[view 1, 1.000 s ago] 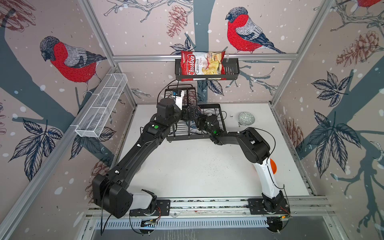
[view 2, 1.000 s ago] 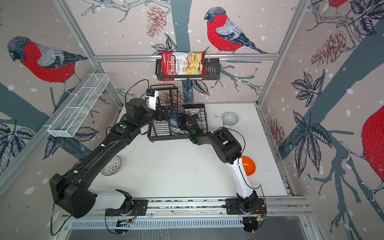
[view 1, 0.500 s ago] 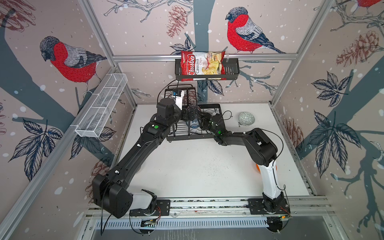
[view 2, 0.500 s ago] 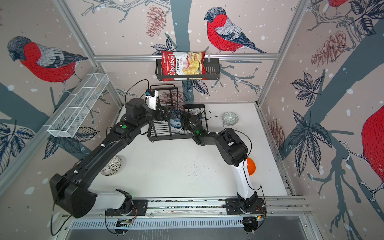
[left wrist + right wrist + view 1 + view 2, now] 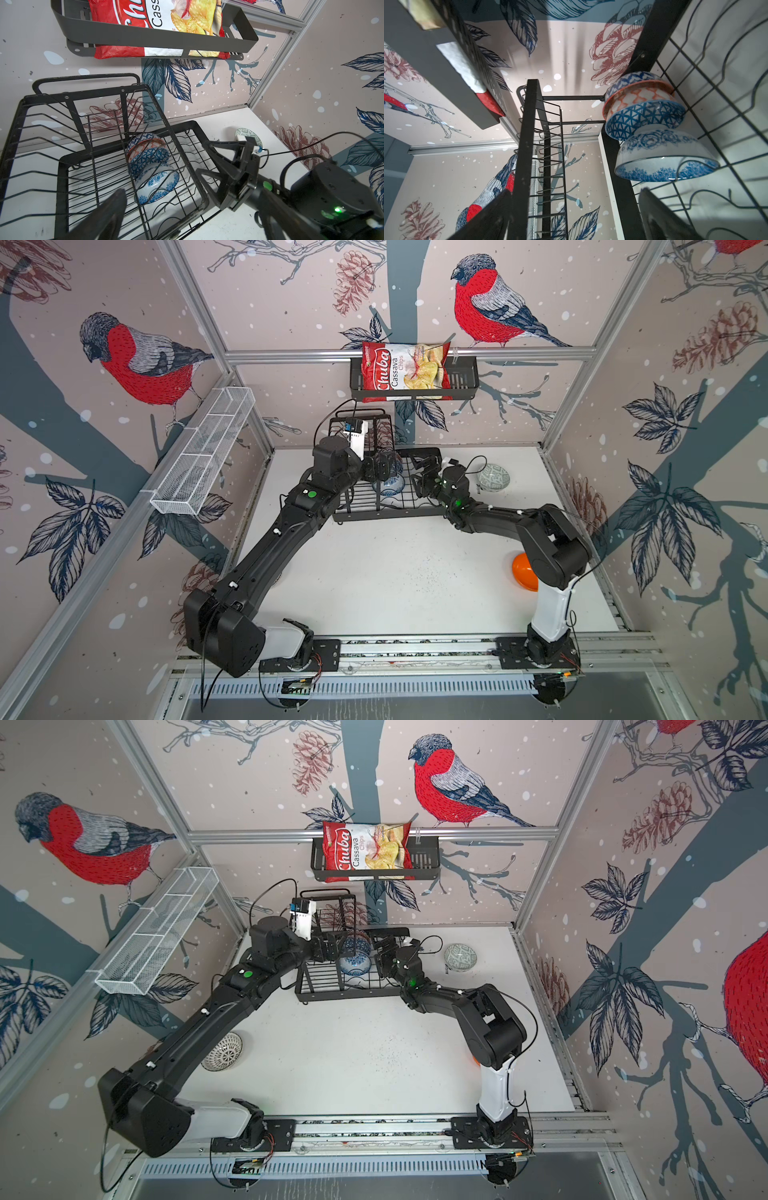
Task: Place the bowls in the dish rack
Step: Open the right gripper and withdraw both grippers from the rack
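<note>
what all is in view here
dish rack: one, black, back of table
salmon bowl: one, in rack
geometric bowl: one, blue, in rack
floral bowl: one, blue-white, in rack
grey-green bowl: one, table, right of rack
radial bowl: one, white, by left arm
orange bowl: one, by right arm
chips bag: one, red, in wall basket
mesh tray: one, white, left wall
left arm: one, black, jaws open over rack
right arm: one, black, jaws open at rack
</note>
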### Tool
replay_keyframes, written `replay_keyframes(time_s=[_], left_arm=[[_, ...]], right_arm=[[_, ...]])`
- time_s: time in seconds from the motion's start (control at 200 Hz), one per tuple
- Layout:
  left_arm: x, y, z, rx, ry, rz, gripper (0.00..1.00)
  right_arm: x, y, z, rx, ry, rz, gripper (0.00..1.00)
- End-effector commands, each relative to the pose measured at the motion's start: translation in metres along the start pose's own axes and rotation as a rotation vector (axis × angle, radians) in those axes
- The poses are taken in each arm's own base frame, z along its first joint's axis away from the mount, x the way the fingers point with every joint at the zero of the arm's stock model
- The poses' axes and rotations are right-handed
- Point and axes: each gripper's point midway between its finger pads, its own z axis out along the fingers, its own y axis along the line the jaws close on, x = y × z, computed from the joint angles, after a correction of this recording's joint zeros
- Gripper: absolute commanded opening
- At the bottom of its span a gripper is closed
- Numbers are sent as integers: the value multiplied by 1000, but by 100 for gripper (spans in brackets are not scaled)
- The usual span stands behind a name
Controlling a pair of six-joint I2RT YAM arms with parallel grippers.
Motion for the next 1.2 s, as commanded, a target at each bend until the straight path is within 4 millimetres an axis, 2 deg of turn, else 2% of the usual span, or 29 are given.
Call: replay_keyframes(time_s=[0.0, 0.14, 0.205, 0.385, 0.5, 0.595, 0.745, 0.81, 0.84, 0.941, 0.961, 1.121, 1.196], left_arm=[[-7, 1, 1, -6, -30, 8, 98], [-7, 10, 0, -58, -37, 38, 98], [-11, 17, -5, -105, -59, 63, 98], [-28, 33, -29, -220, -131, 98, 98], [-35, 48, -46, -319, -124, 36, 98], [-31, 58, -67, -365, -130, -22, 98], [5, 91, -87, -415, -63, -189, 99], [26, 114, -100, -443, -34, -299, 98], [33, 124, -107, -451, -36, -352, 98], [58, 153, -133, -521, -63, -495, 98], [70, 160, -136, -544, -54, -521, 98], [121, 187, -150, -629, 2, -707, 98], [146, 202, -163, -771, 37, -798, 98]], right_arm=[[-10, 3, -13, 55, 15, -176, 100], [-30, 2, -38, 154, 2, -393, 100], [-33, 2, -53, 193, -7, -520, 100], [-51, 3, -95, 308, -92, -767, 100], [-66, 4, -119, 397, -151, -878, 100], [-73, 11, -138, 398, -211, -902, 100], [-74, 11, -156, 405, -261, -953, 100], [-64, 5, -154, 383, -211, -968, 100], [-60, 15, -159, 343, -213, -977, 100], [-43, 17, -162, 306, -193, -1029, 100], [-40, 16, -162, 299, -187, -1039, 100], [-25, 18, -175, 240, -192, -1079, 100], [-17, 20, -179, 193, -176, -1085, 100]])
